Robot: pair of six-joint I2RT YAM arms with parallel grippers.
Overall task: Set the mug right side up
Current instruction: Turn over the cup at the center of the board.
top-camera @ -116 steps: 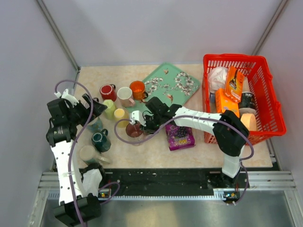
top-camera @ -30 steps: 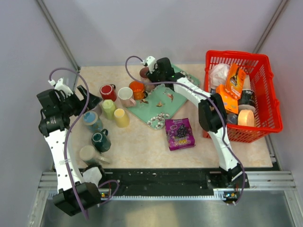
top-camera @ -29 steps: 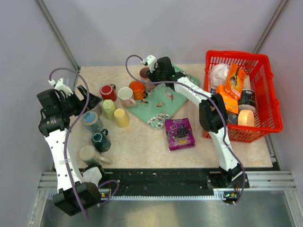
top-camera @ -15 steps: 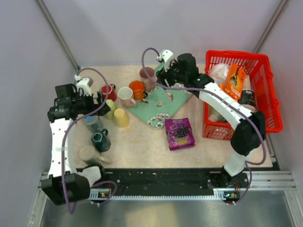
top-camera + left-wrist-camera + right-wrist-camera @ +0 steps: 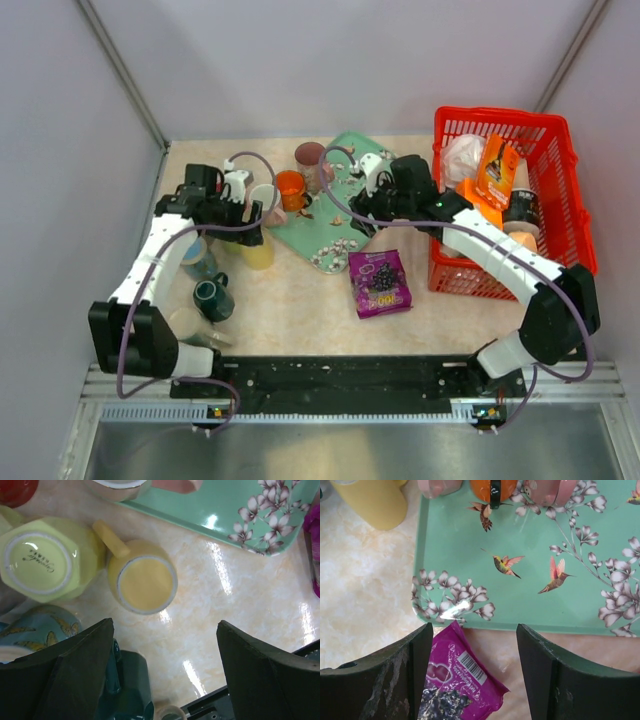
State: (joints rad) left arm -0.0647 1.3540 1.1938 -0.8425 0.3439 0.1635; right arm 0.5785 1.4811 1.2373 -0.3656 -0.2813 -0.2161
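In basket (image 5: 497, 118): packets (image 5: 495, 170) | yellow mug (image 5: 145, 584) inverted under open, empty left end effector (image 5: 165, 630) | right end effector (image 5: 474, 632) likewise, at tray (image 5: 465, 565) edge

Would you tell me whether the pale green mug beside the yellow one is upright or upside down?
Upside down: the pale green mug shows its flat, ringed base with a printed maker's mark facing up.

A purple packet (image 5: 455, 677) lies just beside the floral tray (image 5: 470, 540).

Brown mug (image 5: 309, 155) moved to far edge of tray (image 5: 325, 222); right hand (image 5: 360, 212) withdrawn; left hand (image 5: 247, 222) advanced.
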